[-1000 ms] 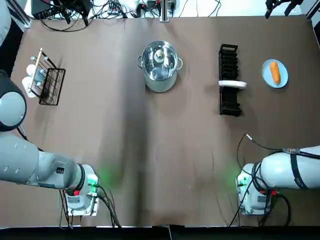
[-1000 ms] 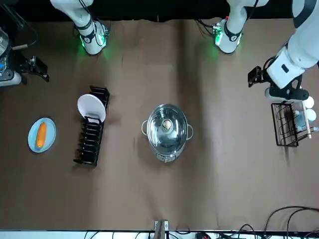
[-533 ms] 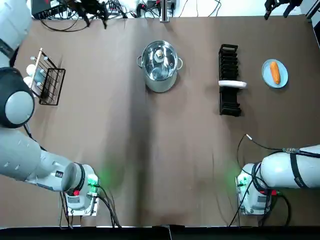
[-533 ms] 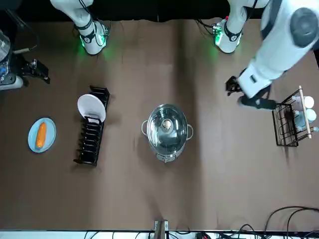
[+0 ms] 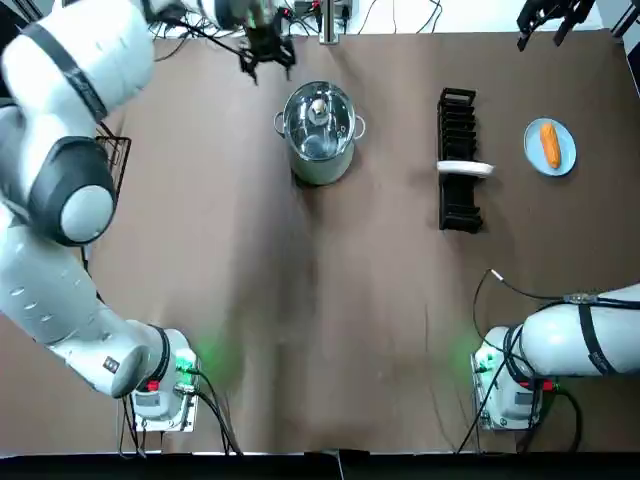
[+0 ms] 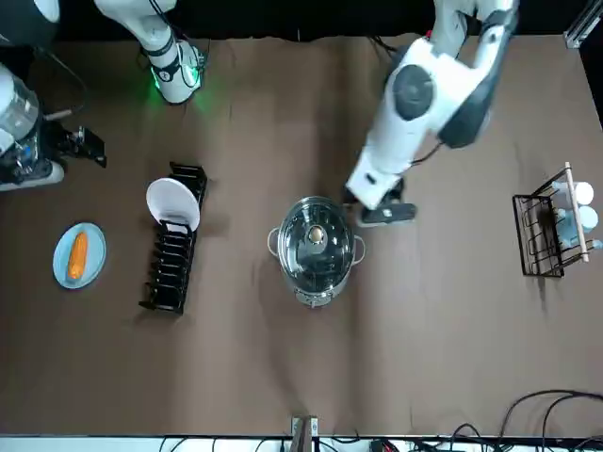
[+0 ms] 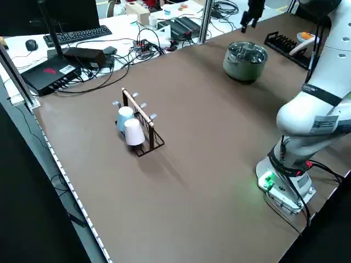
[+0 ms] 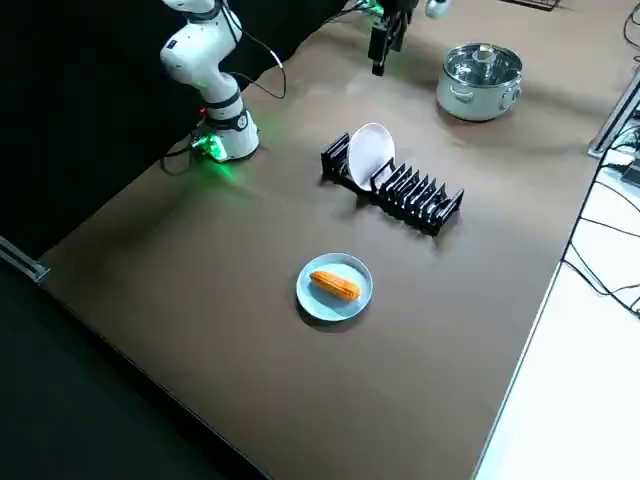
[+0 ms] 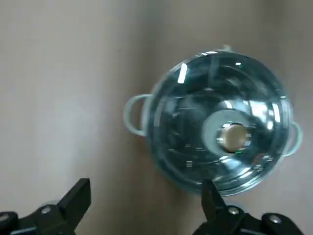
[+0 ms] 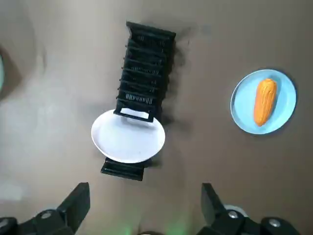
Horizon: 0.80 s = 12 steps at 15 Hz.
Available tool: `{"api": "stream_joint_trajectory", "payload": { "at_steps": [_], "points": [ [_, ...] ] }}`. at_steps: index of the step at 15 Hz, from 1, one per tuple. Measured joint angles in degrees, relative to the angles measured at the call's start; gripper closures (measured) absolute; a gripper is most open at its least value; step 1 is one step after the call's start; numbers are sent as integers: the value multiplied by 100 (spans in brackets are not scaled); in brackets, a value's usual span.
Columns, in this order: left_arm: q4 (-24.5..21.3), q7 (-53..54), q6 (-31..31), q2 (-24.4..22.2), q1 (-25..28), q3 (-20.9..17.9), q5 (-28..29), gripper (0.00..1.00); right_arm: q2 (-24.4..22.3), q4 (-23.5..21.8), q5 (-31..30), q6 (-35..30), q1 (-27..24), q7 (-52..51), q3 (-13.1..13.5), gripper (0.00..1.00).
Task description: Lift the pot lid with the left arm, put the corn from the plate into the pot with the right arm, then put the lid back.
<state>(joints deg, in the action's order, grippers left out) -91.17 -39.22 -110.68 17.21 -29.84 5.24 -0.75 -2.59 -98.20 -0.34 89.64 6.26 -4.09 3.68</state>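
Lid sits closed on the pot in the top view, at far centre. The left gripper has swung in and now hovers just far-left of it. Corn lies on the blue plate at far right, with the right gripper idle beyond it.

Front view: the left arm has travelled from the cup rack a second ago to just beside the pot, so the lid lift looks close but has not begun.

Left wrist view: its fingers are spread wide and empty, and the lid's knob sits off to one side, so I judge it must centre and then descend.

Right wrist view: that gripper is also spread and empty, well apart from the corn
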Motion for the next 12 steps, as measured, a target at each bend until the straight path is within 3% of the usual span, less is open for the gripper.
{"api": "stream_joint_trajectory", "payload": {
  "at_steps": [4,6,12],
  "points": [
    [181,-521,-791,554,-507,-9,0,0,431,-20,-7,16,-280,19,52,0],
    [500,-532,-929,1035,-624,-22,0,0,871,-94,-15,291,-819,9,73,0],
    [817,-804,-1503,1629,-879,-176,0,0,1781,-576,-120,1797,-1874,-454,97,0]
  ]
}}
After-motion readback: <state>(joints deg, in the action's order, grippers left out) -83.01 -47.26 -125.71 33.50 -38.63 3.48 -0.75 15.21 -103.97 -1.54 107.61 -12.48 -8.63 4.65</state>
